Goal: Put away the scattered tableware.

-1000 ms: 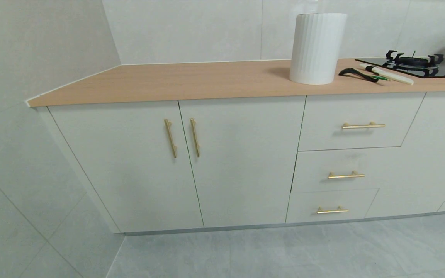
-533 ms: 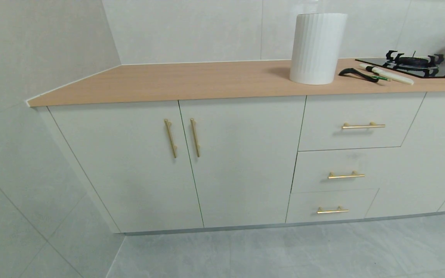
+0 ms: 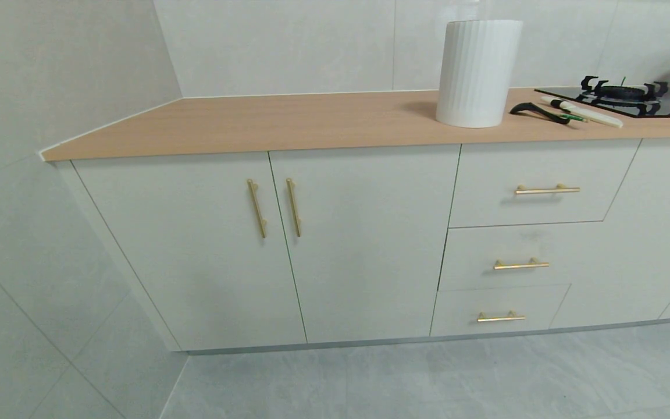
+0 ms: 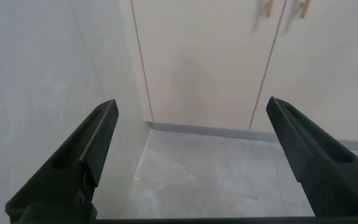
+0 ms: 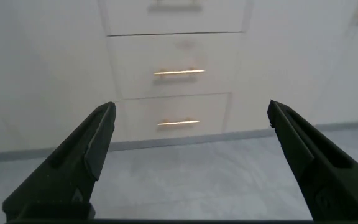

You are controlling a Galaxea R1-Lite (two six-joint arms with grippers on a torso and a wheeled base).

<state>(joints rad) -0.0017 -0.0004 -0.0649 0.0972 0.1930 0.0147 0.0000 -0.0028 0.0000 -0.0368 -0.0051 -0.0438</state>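
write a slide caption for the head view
White ribbed canister and utensils on a wooden countertop above closed cabinets.

A kitchen, plainly: a wooden countertop (image 3: 288,122) across the upper frame, pale cabinets (image 3: 195,262) with brass handles (image 3: 256,208) beneath, a gas hob (image 3: 626,94) at upper right, tiled walls (image 3: 277,46).

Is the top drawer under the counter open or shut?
Shut. The top drawer lies flush with the drawer below and the cabinet door beside it, only thin seams showing.
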